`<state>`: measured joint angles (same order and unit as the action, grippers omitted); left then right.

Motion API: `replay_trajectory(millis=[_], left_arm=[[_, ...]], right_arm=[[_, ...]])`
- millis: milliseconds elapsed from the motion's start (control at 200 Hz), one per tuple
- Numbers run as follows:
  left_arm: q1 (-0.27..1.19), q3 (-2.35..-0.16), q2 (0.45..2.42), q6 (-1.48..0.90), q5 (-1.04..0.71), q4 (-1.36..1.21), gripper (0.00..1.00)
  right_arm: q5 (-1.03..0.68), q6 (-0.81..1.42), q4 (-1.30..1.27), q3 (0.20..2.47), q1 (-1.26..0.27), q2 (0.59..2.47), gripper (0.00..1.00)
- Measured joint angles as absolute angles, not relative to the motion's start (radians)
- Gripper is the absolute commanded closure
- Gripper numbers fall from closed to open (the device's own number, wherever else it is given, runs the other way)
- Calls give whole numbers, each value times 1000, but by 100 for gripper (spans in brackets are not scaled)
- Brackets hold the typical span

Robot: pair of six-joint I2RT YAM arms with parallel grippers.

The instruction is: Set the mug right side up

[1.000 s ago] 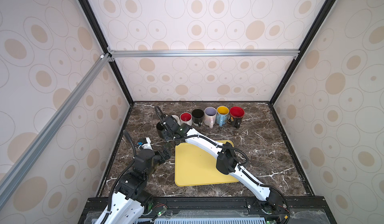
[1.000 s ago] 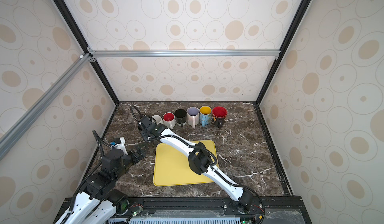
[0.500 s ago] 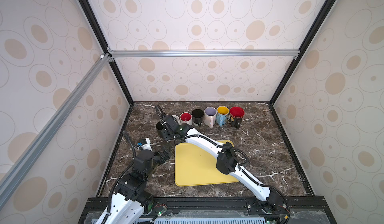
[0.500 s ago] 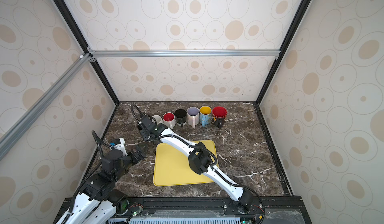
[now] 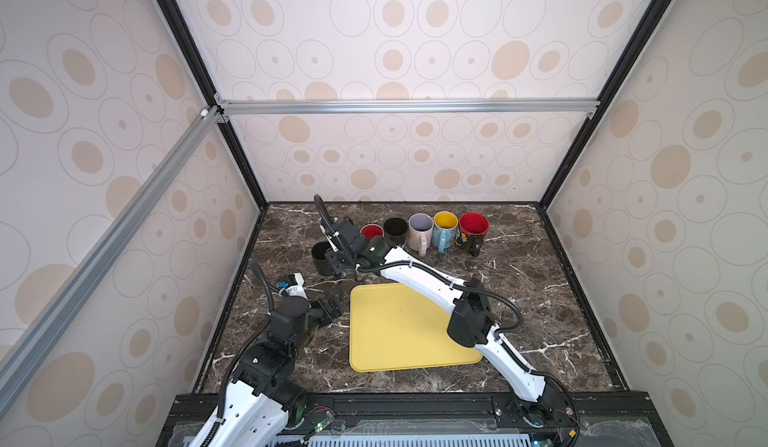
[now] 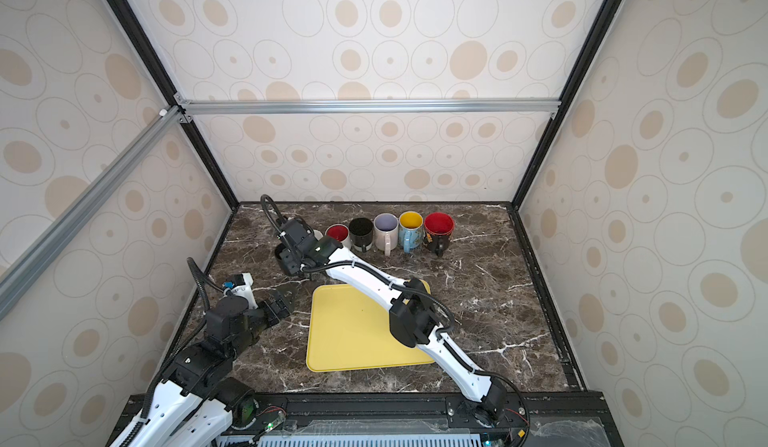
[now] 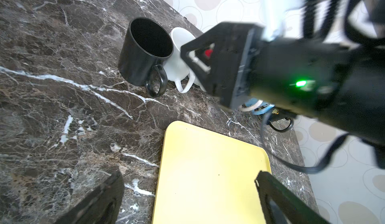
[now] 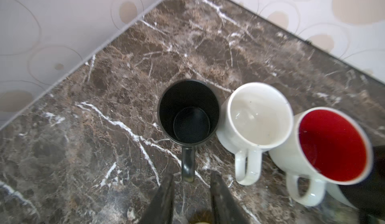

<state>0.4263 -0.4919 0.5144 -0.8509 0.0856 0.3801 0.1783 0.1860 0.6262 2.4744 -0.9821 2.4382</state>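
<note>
Just beyond right end effector [image 8: 191, 177] — upright mug [image 8: 188, 112]

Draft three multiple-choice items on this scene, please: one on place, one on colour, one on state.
1. What colour is the tray? A red; B yellow; C blue.
2. Where is the black mug? A on the tray; B on the table beside the white mug; C inside another mug.
3. How does the black mug stand? A upside down; B on its side; C upright.
Key: B, plainly yellow; B, it sits on the table next to the white mug; C, its mouth faces up.
</note>
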Motion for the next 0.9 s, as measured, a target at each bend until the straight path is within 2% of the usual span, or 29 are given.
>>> replay_trajectory(millis=[160, 435, 595, 750, 900], left_arm=[[426, -508, 546, -829, 98, 352, 0], [443, -520, 636, -790, 115, 289, 0], [503, -557, 739, -759, 145, 262, 0], [592, -586, 844, -732, 168, 205, 0], [670, -620, 935, -691, 215, 130, 0]], right_arm=[[231, 144, 588, 2352, -981, 2260, 68], [303, 127, 445, 1763, -958, 1899, 67], [351, 133, 390, 1449, -930, 1707, 68], [366, 186, 372, 1227, -832, 1566, 68], [376, 236, 381, 1028, -710, 1458, 63]])
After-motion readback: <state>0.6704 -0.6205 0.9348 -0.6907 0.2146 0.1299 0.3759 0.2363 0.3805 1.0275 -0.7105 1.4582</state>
